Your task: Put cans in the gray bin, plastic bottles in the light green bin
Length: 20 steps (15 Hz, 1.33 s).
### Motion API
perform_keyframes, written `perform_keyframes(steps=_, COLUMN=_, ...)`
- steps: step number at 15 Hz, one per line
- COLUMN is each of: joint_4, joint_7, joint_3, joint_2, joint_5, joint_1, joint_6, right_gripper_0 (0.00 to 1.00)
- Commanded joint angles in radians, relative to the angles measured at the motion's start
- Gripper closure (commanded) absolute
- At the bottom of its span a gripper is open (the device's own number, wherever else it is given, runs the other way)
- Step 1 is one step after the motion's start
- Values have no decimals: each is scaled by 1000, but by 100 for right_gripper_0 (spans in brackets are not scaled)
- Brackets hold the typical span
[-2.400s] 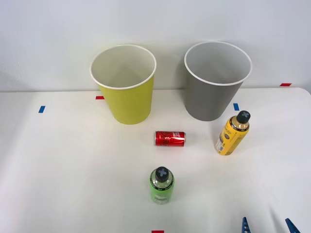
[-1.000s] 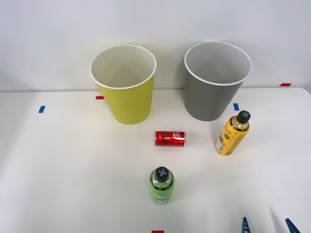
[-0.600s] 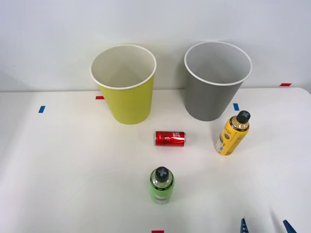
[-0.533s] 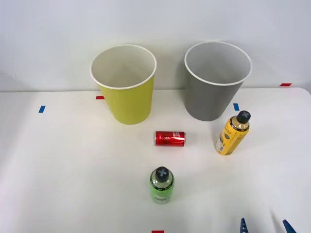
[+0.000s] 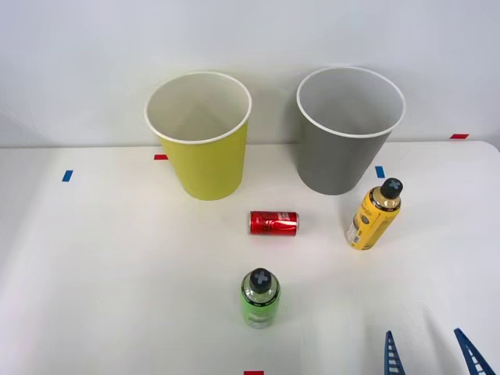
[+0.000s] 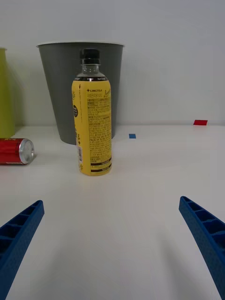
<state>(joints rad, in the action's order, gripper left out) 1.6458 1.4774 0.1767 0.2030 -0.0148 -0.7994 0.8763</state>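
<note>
At the frame's centre the small red soda can point(image 5: 273, 223) lies on its side on the white surface point(image 5: 117, 266), long axis left-right. The yellow-labelled plastic bottle point(image 5: 373, 215) and bright green plastic bottle point(image 5: 259, 298) stand upright. Lower right, the blue ribbed gripper point(image 5: 429, 355) is spread open, empty.

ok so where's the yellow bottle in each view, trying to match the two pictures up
Front view: the yellow bottle stands upright right of centre, just in front of the gray bin and to the right of the red can.
Right wrist view: the yellow bottle stands upright left of centre, straight ahead of the open right gripper.
Shared landmark: the gray bin directly behind the bottle in both views.
</note>
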Motion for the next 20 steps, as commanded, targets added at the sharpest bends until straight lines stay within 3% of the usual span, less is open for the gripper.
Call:
perform_keyframes(steps=1, joint_4=0, joint_7=17, joint_3=0, joint_2=18, joint_5=-27, joint_1=54, joint_6=-11, right_gripper_0=0)
perform_keyframes(steps=6, joint_4=0, joint_7=49, joint_3=18, joint_2=32, joint_5=-93, joint_1=158, joint_6=-82, right_gripper_0=0)
perform_keyframes(steps=20, joint_4=-1, joint_7=66, joint_3=-20, joint_2=12, joint_5=-123, joint_1=462, joint_6=-376, right_gripper_0=0)
